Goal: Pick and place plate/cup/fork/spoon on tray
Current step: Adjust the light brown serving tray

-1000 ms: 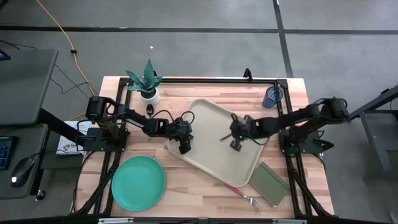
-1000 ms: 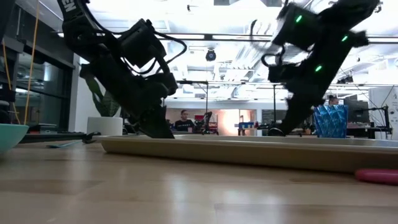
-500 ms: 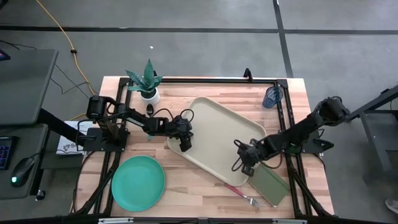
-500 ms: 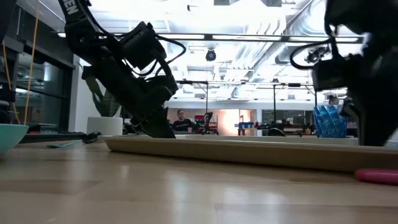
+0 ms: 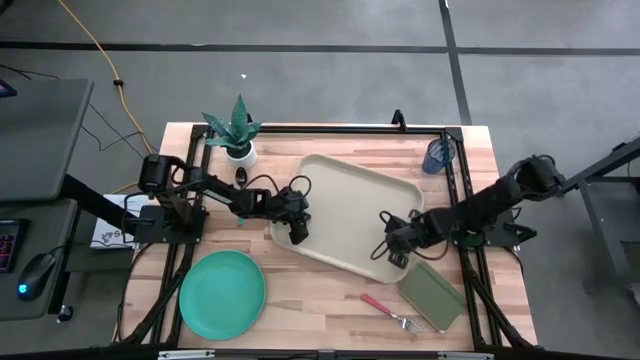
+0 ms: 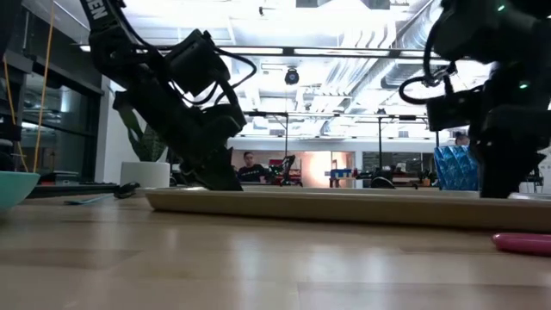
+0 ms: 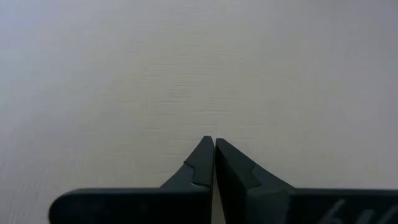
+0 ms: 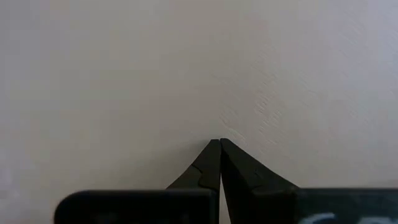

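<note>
- High view: left gripper & right gripper on opp. edges of tray; plate, fork on table.
- Wrist views: both claws clenched, tips on tray surface.
- Low view only: person in bkgd.

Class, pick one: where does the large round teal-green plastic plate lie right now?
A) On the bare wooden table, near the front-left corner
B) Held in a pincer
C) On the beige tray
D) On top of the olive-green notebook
A: the high view shows the large round teal-green plastic plate flat on the wooden table, clear of the beige rectangular tray.
</note>
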